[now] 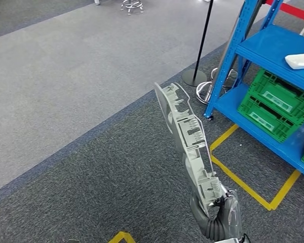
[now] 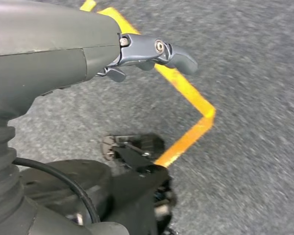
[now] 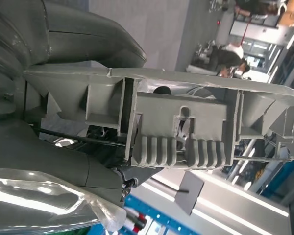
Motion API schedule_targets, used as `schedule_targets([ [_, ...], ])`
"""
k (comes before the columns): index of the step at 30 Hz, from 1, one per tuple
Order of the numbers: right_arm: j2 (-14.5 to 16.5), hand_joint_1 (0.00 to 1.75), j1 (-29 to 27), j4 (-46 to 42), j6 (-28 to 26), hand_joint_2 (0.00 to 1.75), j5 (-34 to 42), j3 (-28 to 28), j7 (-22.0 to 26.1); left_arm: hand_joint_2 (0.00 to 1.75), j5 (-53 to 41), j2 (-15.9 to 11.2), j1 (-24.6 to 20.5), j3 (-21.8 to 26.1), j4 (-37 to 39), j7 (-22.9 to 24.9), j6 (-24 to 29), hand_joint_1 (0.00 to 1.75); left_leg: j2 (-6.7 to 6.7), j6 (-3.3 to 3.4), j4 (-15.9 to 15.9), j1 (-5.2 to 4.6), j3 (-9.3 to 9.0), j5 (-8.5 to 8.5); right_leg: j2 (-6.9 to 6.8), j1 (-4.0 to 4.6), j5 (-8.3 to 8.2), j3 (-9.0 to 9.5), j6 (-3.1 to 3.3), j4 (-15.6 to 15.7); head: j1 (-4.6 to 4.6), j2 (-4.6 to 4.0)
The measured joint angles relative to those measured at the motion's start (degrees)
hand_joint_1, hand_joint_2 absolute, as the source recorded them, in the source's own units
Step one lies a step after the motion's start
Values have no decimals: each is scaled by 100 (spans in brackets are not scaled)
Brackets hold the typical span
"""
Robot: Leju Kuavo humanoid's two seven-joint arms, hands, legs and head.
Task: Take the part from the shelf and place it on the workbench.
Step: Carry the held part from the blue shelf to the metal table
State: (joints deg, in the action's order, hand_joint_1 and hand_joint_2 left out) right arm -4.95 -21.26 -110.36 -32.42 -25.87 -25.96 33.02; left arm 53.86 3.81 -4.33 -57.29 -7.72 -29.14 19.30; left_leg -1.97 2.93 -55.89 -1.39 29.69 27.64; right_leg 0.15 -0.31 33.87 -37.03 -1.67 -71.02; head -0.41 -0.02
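A long grey ribbed plastic part [image 1: 187,137] rises up and to the left from my right hand [image 1: 218,216], which grips its lower end at the bottom of the head view. Close up in the right wrist view, the part [image 3: 182,122] runs across the picture with my right hand [image 3: 53,147] wrapped around its near end. My left hand [image 2: 145,54] hangs over the grey carpet with its fingers stretched out and nothing in them. The blue shelf [image 1: 274,48] stands at the right of the head view, with a white part [image 1: 300,61] lying on it.
Green crates [image 1: 276,104] sit on the shelf's lower level. Yellow floor tape [image 1: 242,185] marks a box in front of the shelf. A black stanchion post [image 1: 200,48] with a round base stands left of the shelf. Open grey carpet stretches to the left. People stand in the background [image 3: 230,56].
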Motion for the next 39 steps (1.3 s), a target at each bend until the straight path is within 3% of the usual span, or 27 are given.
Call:
schedule_targets([
  [1, -13, 175, 6, 0, -23, 175, -9, -20, -21, 175, 0, -1, 6, -4, 0, 48, -3, 0, -75, -2, -31, -7, 23, -6, 57, 7, -189, 224, 26, 380, 0, 0],
  [3, -30, 175, 30, -3, -60, 175, -11, -52, -57, 175, 1, -2, 2, -9, 0, 129, 1, 0, -208, -20, -112, -25, 91, -8, 257, 0, -386, 621, 67, 1082, -1, 0],
  [5, -46, 175, 51, -6, -73, 175, -8, -74, -77, 175, 3, -6, -2, -12, 0, 165, 7, 0, -321, -71, -178, -17, 194, -34, 346, -1, -374, 741, 87, 1327, -4, 0],
  [7, -62, 175, 68, -8, -80, 175, -14, -98, -94, 175, 11, -30, 17, -14, 1, 170, 8, 0, -390, -131, -221, -3, 272, -57, 240, -8, -406, 732, 122, 1363, -2, 0],
  [9, -75, 175, 87, -11, -88, 175, -32, -126, -109, 175, 13, -50, 29, -16, 3, 155, 9, 0, -231, -202, -433, -3, 384, 88, 111, -37, -439, 735, 161, 1393, -40, 0],
  [11, -85, 175, 97, -15, -97, 175, -60, -155, -118, 175, 9, -54, 7, -17, 4, 126, 16, 0, 19, -293, -1063, 42, 673, 439, -37, -48, -447, 733, 171, 1401, -85, 0],
  [12, -93, 175, 102, -17, -99, 175, -82, -167, -127, 175, 8, -56, -6, -18, 4, 105, 21, 0, 81, -334, -1440, 80, 847, 599, -118, -48, -446, 728, 171, 1399, -95, 0],
  [13, -103, 175, 108, -17, -99, 175, -116, -178, -142, 175, 5, -56, -14, -19, 4, 78, 26, 0, 112, -367, -1714, 117, 972, 680, -198, -48, -445, 724, 170, 1398, -92, 0],
  [14, -115, 175, 118, -17, -99, 175, -165, -189, -164, 175, -1, -56, -17, -21, 4, 52, 31, 0, 129, -392, -1800, 150, 1009, 654, -273, -50, -442, 720, 165, 1397, -93, 0],
  [15, -127, 175, 132, -17, -100, 175, -234, -205, -192, 175, -7, -55, -18, -26, 4, 30, 39, 0, 147, -409, -1664, 178, 937, 527, -341, -52, -439, 722, 159, 1397, -95, 0],
  [16, -138, 175, 150, -17, -105, 175, -310, -222, -221, 175, -13, -52, -21, -32, 4, 18, 50, 0, 200, -416, -1334, 196, 765, 331, -404, -55, -433, 730, 149, 1397, -93, 0],
  [18, -161, 175, 189, -17, -123, 175, -443, -263, -264, 175, -32, -35, -49, -46, 3, 18, 69, 0, 467, -392, -577, 172, 389, 41, -518, -44, -416, 746, 104, 1392, -96, 0],
  [20, -185, 175, 219, -17, -145, 175, -509, -303, -282, 175, -58, -11, -85, -63, 1, 22, 79, 0, 631, -313, -243, 112, 261, -22, -629, -26, -408, 750, 34, 1392, -97, 0],
  [22, -210, 175, 249, -17, -158, 175, -522, -342, -305, 175, -85, -1, -88, -104, 1, 31, 100, 0, 524, -212, -208, 88, 287, -47, -716, -37, -397, 754, -43, 1405, -98, 0],
  [24, -241, 175, 287, -16, -163, 175, -509, -382, -334, 175, -86, 3, -75, -143, 1, 47, 123, 0, 397, -115, -155, 94, 277, -97, -502, -67, -252, 684, -94, 1243, -77, 0],
  [26, -273, 175, 311, -12, -173, 175, -506, -427, -347, 175, -63, 8, -78, -151, 1, 56, 130, 0, 270, -41, -131, 87, 280, -134, -153, -76, 86, 389, -94, 618, -40, 0],
  [28, -304, 175, 313, 1, -199, 175, -515, -466, -359, 175, -52, 9, -83, -154, 0, 84, 128, 0, 125, -8, -134, 60, 294, -145, -35, -61, 353, 3, -72, -136, -28, 0],
  [29, -320, 175, 307, 7, -222, 175, -519, -478, -370, 175, -53, 7, -78, -158, 1, 105, 126, 0, 43, -4, -137, 49, 294, -146, -22, -53, 341, -100, -60, -291, -27, 0],
  [30, -332, 175, 301, 13, -250, 175, -522, -486, -380, 175, -54, 5, -73, -164, 1, 125, 124, 0, -42, -3, -142, 42, 290, -146, -11, -45, 214, -95, -44, -214, -27, 0],
  [31, -342, 175, 295, 15, -276, 175, -523, -491, -388, 175, -54, 5, -69, -173, 2, 138, 121, 0, -126, -4, -151, 38, 285, -145, 27, -40, -2, 15, -25, 79, -26, 0],
  [33, -355, 175, 292, 14, -315, 175, -527, -498, -394, 175, -57, 8, -72, -188, 2, 141, 113, 0, -274, -21, -201, 30, 304, -132, 250, -53, -378, 341, 9, 869, -27, 0],
  [35, -364, 175, 285, 5, -341, 175, -538, -509, -399, 175, -63, 14, -79, -198, 1, 142, 104, 0, -394, -68, -244, 33, 366, -131, 411, -61, -468, 525, 24, 1260, -32, 0],
  [37, -375, 175, 274, -3, -359, 175, -571, -521, -419, 175, -69, 17, -66, -208, 1, 146, 101, 0, -500, -129, -256, 49, 420, -152, 341, -58, -465, 559, 48, 1293, -34, 0],
  [39, -388, 175, 268, -4, -375, 175, -669, -531, -465, 175, -83, 23, -55, -231, 1, 152, 103, 0, -378, -190, -395, 42, 485, -64, 211, -73, -486, 583, 92, 1329, -49, 0],
])
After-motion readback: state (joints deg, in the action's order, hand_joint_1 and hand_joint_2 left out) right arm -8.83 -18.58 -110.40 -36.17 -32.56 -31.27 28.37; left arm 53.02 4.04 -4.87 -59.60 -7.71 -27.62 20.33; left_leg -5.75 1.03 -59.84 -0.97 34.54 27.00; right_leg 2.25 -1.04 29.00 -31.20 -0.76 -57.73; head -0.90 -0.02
